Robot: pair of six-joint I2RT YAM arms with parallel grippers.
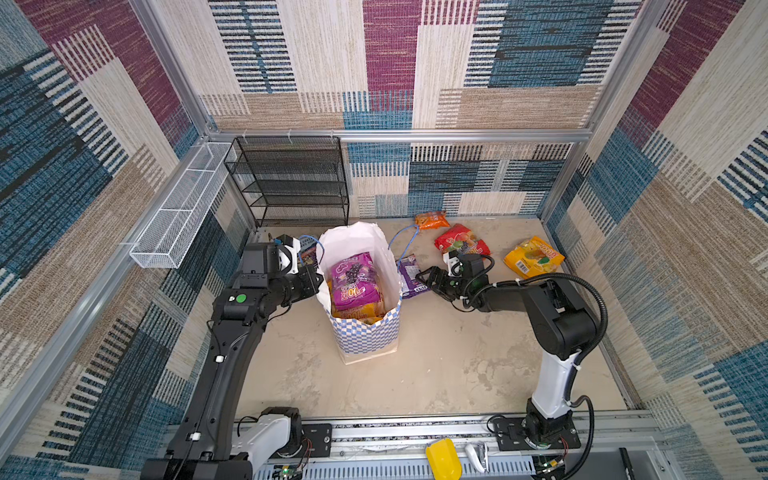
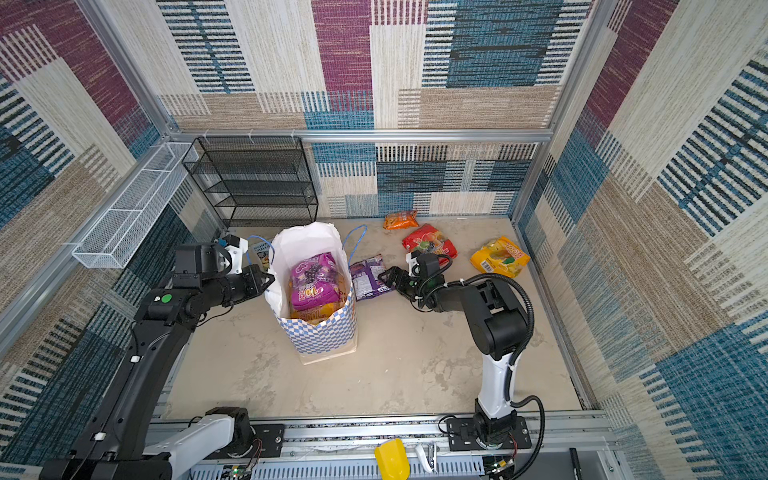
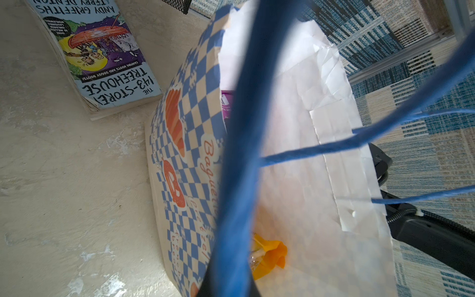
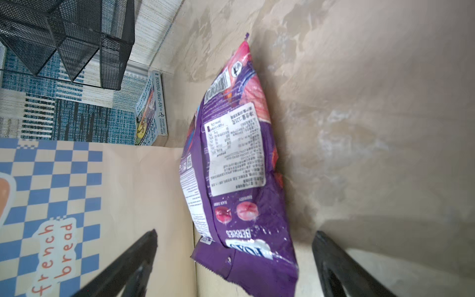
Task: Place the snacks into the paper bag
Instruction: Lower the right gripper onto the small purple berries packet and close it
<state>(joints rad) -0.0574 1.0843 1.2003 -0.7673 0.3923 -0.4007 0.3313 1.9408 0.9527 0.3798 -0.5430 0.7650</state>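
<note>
Found paper bag [image 1: 365, 332] upright mid-table, mouth open. Saw magenta packet [image 1: 355, 280] inside, atop yellow-orange packet [image 1: 361, 311]. Found left gripper [image 1: 319, 279] clamped tight on bag's left rim, by blue cord handle [image 3: 239, 144]. Found right gripper [image 4: 235, 234] spread wide, low over table, jaws either side of purple packet [image 4: 239, 154], clear of it. Saw that packet flat on table, just right of bag. Noted orange packet [image 1: 432, 219], red packet [image 1: 461, 241], yellow packet [image 1: 534, 257] farther right, on table. Spotted book [image 3: 102, 56] behind bag's left side.
</note>
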